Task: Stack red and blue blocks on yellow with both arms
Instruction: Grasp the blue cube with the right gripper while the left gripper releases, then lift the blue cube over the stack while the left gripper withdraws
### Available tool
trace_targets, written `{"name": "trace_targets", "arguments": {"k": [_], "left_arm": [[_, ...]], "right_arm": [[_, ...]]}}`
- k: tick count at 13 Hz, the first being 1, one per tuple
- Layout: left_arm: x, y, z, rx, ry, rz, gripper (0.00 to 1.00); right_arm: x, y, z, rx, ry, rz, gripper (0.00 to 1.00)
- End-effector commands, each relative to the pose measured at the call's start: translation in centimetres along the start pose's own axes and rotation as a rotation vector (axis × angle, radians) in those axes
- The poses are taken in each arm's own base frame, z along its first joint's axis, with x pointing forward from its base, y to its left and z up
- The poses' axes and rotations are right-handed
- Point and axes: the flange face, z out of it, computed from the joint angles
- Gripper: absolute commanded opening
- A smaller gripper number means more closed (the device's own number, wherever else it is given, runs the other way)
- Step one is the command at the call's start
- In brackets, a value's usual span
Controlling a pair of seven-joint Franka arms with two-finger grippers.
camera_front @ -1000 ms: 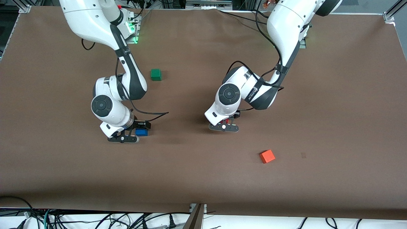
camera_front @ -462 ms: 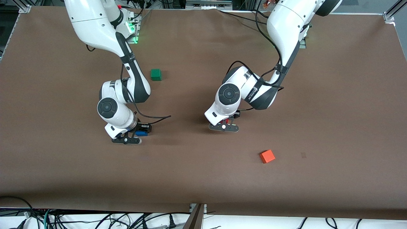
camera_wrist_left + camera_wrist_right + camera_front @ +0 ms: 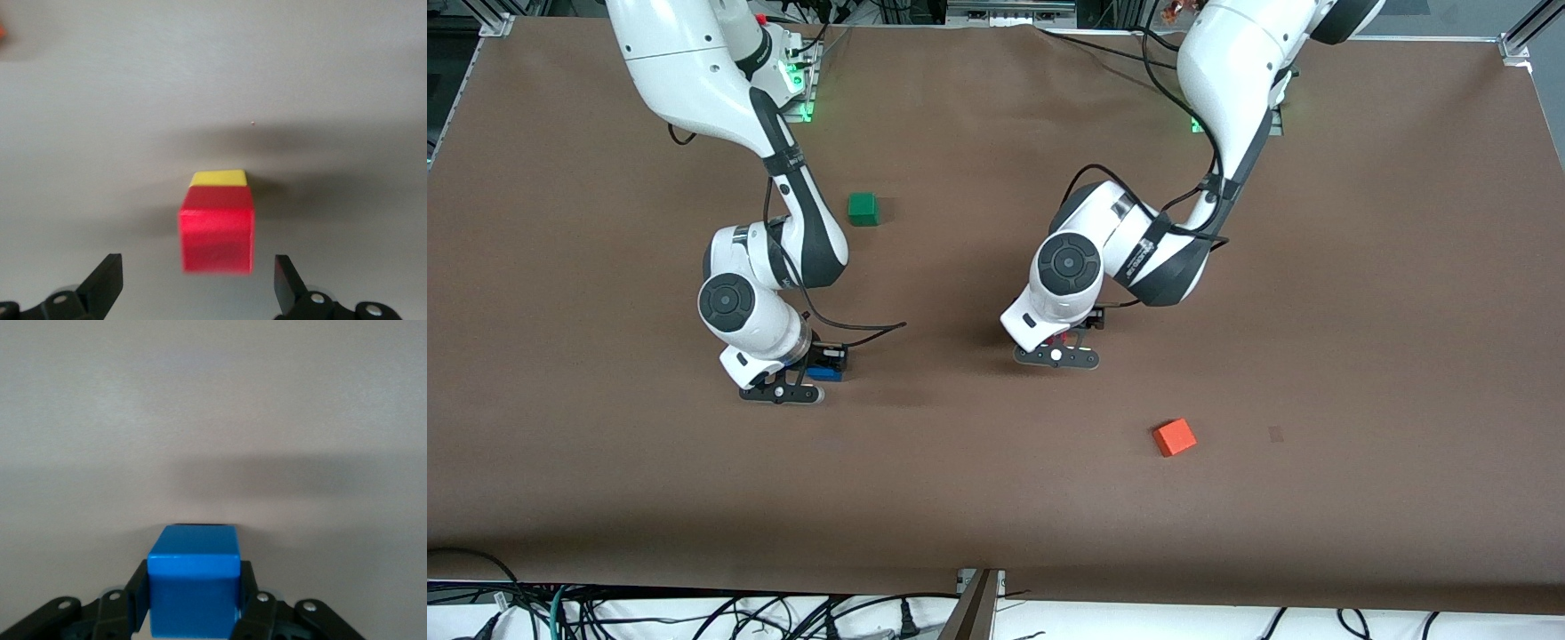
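In the left wrist view the red block (image 3: pixel 217 230) sits on the yellow block (image 3: pixel 217 178) on the table. My left gripper (image 3: pixel 198 287) is open, with one finger (image 3: pixel 107 283) on each side of the red block and clear of it. In the front view the left gripper (image 3: pixel 1062 343) is low over this stack, which the wrist mostly hides. My right gripper (image 3: pixel 193 603) is shut on the blue block (image 3: pixel 193 577). In the front view the right gripper (image 3: pixel 815 366) holds the blue block (image 3: pixel 826 374) close to the table, toward the right arm's end from the stack.
A green cube (image 3: pixel 863 209) lies farther from the front camera than the right gripper. An orange cube (image 3: pixel 1174 437) lies nearer to the front camera than the stack, toward the left arm's end. The brown table (image 3: pixel 996 498) is otherwise bare.
My right gripper has come down a little and shut on the blue block. The left gripper has opened wide and risen a little.
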Motion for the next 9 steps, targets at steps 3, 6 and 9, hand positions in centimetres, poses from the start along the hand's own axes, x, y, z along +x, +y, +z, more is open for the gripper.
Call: {"name": "trace_targets", "arguments": {"k": [3,6,9], "left_arm": [[2.9,-12.3,-15.7,0.006,0.074,-0.178,1.00],[2.1,-23.4,-24.9,-0.056,0.188,-0.199,1.00],[0.8,-31.6,-27.6,-0.041,0.174,-0.162,1.00]], "right_arm": [[1.7,-3.7,-8.2,0.101,-0.101,0.020,0.43],[0.8,-10.2,-12.3,0.114,-0.080,0.125,0.43],[-1.7,-19.3,-14.1,0.142,-0.022,0.223,0.44]]}}
